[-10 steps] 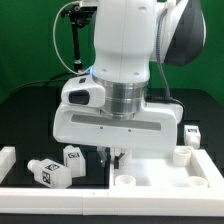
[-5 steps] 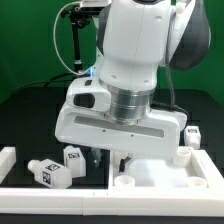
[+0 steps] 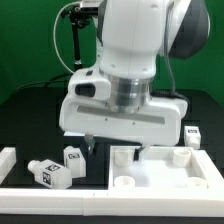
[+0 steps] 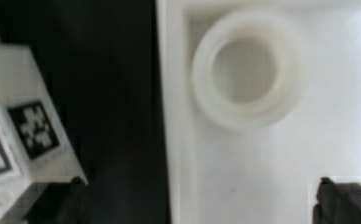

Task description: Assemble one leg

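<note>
Two legs, chunky white posts with black-and-white tags, lie on the black table at the exterior view's left, one (image 3: 72,158) beside the other (image 3: 50,172). A third leg (image 3: 190,135) lies at the far right. My gripper (image 3: 114,150) is open and empty, hanging just above the left edge of the large white square panel (image 3: 165,168). In the wrist view my gripper (image 4: 202,205) has its dark fingertips (image 4: 351,200) wide apart, straddling the panel's edge. A round socket (image 4: 248,70) on the panel (image 4: 212,160) and a tagged leg (image 4: 20,135) also show there.
A white rail (image 3: 60,196) runs along the table's front, with a raised white block (image 3: 8,160) at its left end. A black stand with cables (image 3: 76,40) rises at the back left. The arm's body hides the middle of the table.
The jaws have spread from close together to wide apart. The hand has lifted a little and shifted slightly toward the exterior view's right. The legs have not moved.
</note>
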`<action>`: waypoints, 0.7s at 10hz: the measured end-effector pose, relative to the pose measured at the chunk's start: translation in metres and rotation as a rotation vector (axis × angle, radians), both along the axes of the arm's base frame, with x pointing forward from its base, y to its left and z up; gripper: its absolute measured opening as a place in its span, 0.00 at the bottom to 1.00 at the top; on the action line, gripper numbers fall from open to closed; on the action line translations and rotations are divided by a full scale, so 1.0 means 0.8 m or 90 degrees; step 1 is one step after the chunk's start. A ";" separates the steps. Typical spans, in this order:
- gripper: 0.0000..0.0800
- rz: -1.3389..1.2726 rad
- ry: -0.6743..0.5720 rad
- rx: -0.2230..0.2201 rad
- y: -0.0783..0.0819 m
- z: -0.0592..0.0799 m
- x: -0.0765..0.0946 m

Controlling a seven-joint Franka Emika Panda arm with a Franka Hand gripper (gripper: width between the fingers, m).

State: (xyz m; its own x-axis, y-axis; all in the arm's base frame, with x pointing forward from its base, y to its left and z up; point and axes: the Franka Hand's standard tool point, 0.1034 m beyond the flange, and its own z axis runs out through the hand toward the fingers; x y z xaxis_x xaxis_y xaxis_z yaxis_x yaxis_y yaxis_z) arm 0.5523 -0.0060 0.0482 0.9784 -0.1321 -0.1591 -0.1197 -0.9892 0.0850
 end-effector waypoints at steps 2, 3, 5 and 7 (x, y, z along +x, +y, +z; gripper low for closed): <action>0.81 -0.033 0.083 0.047 0.006 0.037 -0.022; 0.81 -0.021 0.072 0.035 0.003 0.044 -0.012; 0.81 -0.029 0.159 0.040 0.000 0.040 -0.029; 0.81 -0.094 0.215 0.029 0.019 0.027 -0.041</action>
State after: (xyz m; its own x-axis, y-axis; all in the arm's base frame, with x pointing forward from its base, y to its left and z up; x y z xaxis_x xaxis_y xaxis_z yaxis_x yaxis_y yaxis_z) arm 0.5197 0.0093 0.0701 0.8409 -0.2526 -0.4786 -0.2338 -0.9672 0.0997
